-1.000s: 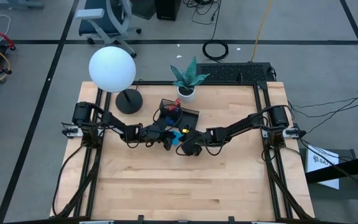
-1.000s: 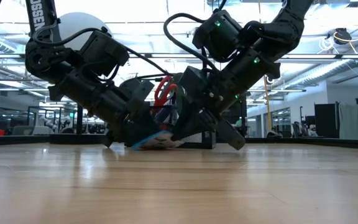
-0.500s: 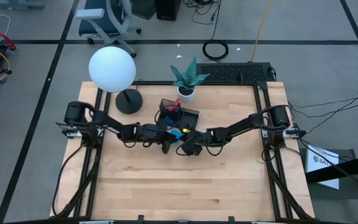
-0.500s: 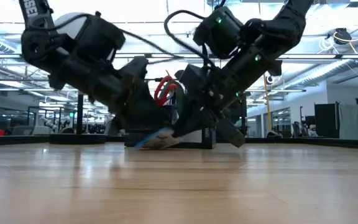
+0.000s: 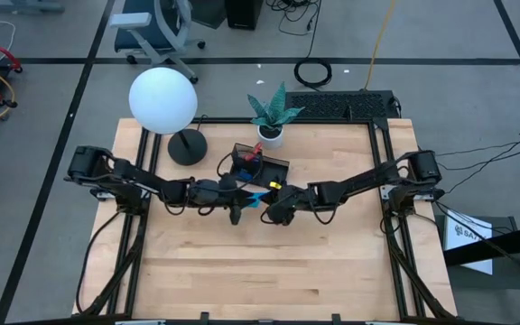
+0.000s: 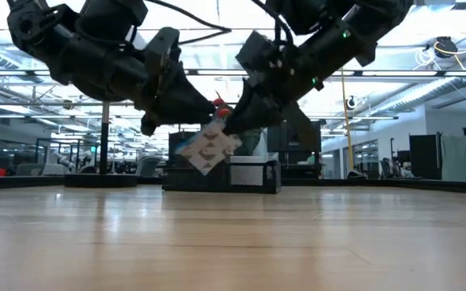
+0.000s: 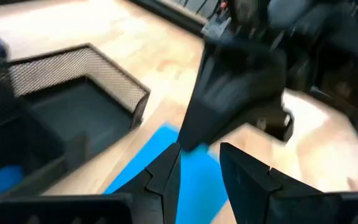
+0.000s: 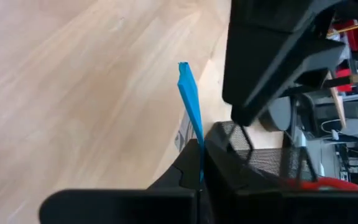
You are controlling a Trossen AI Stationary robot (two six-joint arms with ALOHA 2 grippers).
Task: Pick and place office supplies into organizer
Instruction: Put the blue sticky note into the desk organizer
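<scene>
Both grippers have risen off the table since a moment ago, and the blue note pad has come up with them.

Earlier the pad lay low on the wood between the two arms; now the right gripper (image 8: 199,163) has it pinched by one edge, fingers closed tight on the bright blue note pad (image 8: 190,99), which hangs tilted in the air above the table (image 5: 269,271). From the low camera the pad (image 6: 209,149) dangles between the two arms, in front of the black organizer (image 5: 269,167). The left gripper (image 7: 199,163) sits just beside the pad with its fingers a narrow way apart, holding nothing. Red scissor handles (image 5: 255,153) stick up from the organizer, close to the white plant pot (image 5: 271,135) and the lamp base (image 5: 186,147).
</scene>
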